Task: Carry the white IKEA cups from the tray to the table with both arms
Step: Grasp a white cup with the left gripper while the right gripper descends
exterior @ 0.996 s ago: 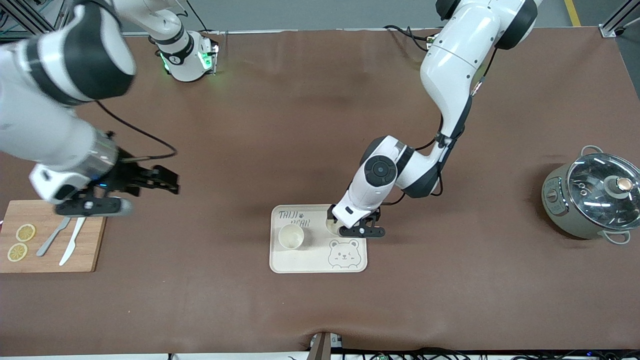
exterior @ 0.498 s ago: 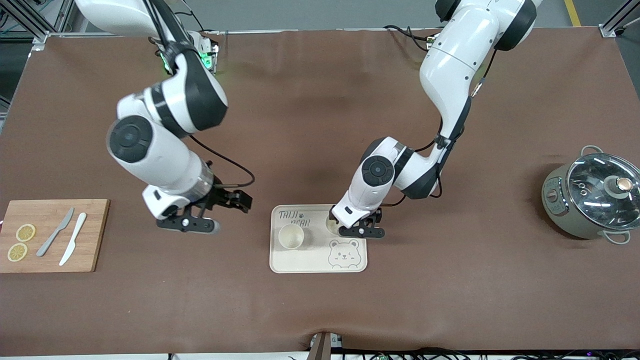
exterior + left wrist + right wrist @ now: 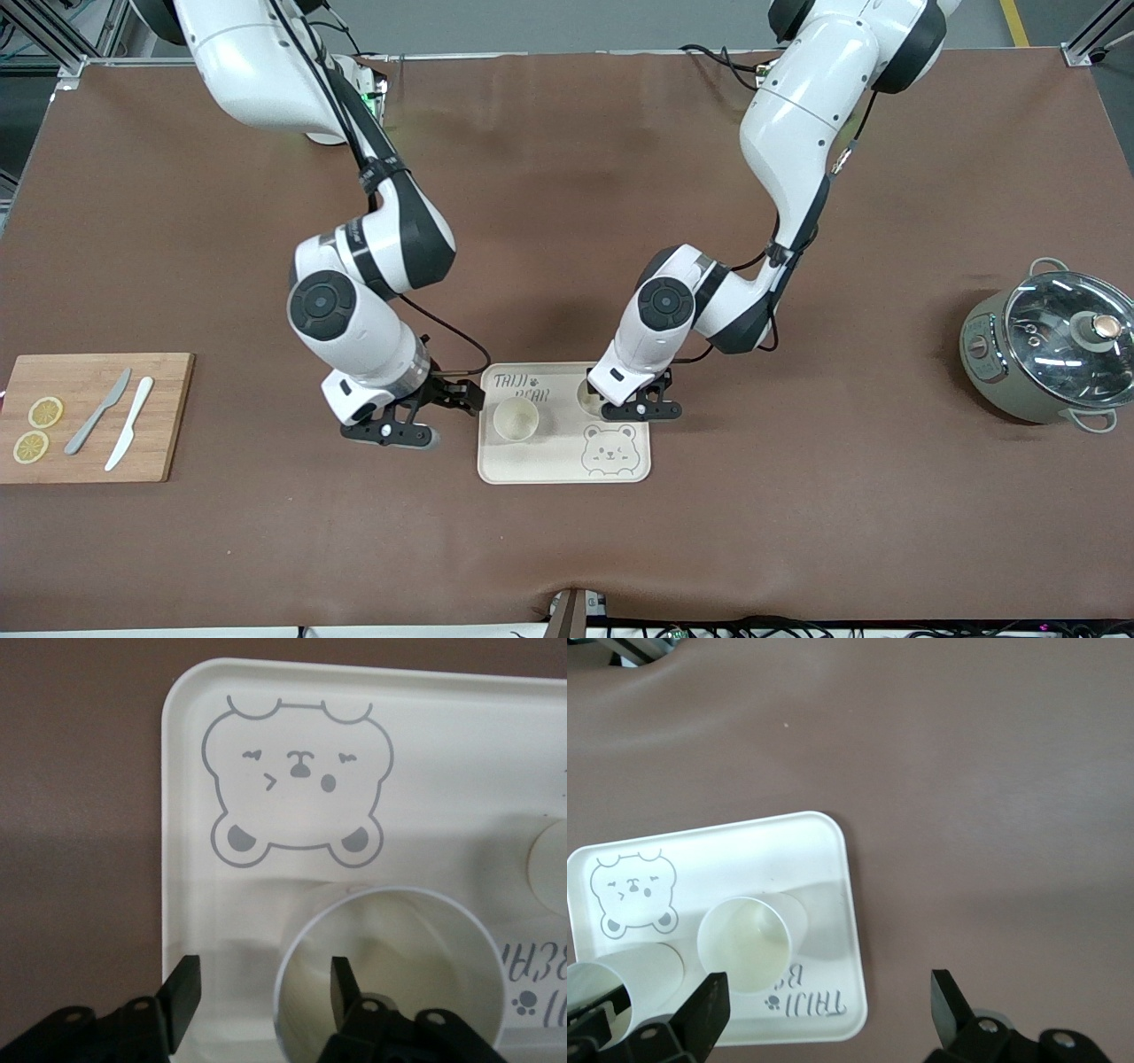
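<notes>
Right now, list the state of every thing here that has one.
Cup toward left arm's end: upright on the tray, ungripped.
Other cup: upright on the tray.
Left end effector: open, straddling the first cup's wall.
Right end effector: open, beside the tray.
Pot: lid on.

— Where are the cups?
— Both on the tray (image 3: pixel 620 470): one cup (image 3: pixel 516 419) at its nine o'clock, the other cup (image 3: pixel 588 398) at one o'clock, under the left gripper (image 3: pixel 640 410).
— Right gripper (image 3: pixel 416 416)?
— Beside the tray.
</notes>
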{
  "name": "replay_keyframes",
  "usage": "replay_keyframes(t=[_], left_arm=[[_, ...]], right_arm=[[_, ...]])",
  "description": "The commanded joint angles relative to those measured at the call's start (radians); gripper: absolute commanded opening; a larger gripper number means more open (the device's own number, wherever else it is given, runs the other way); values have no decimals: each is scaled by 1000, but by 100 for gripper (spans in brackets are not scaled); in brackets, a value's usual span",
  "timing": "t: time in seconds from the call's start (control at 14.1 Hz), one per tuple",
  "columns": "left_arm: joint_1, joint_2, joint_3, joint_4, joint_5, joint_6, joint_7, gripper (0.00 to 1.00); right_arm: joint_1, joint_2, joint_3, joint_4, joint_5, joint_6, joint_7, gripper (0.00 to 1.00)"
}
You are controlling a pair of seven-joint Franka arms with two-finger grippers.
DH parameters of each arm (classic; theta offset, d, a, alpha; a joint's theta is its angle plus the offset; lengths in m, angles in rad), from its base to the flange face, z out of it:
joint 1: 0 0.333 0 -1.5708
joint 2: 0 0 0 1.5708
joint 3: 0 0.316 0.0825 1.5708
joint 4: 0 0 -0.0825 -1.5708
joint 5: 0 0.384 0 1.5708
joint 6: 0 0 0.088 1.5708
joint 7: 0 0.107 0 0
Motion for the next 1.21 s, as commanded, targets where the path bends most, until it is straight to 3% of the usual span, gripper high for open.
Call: replay_keyframes(t=[0.0, 0.36, 0.5, 0.71, 0.85, 1.14], left_arm=[[-13, 13, 13, 20, 25, 11, -36, 0], [-2, -16, 13, 20, 24, 1, -39, 0], [6, -45, 17, 20, 24, -75, -42, 0], [13, -164, 62, 18, 21, -300, -33, 0], [93, -255, 33, -1, 16, -452, 43, 0], [208, -411, -12, -164, 1, -523, 191, 0]], right_arm=[[26, 37, -10, 14, 19, 71, 25, 100], [45, 95, -10, 14, 4, 127, 37, 100], [42, 113, -10, 14, 5, 145, 34, 100], [43, 144, -10, 14, 2, 159, 28, 100], [45, 158, -10, 14, -1, 164, 28, 100], [54, 189, -10, 14, 2, 202, 29, 100]])
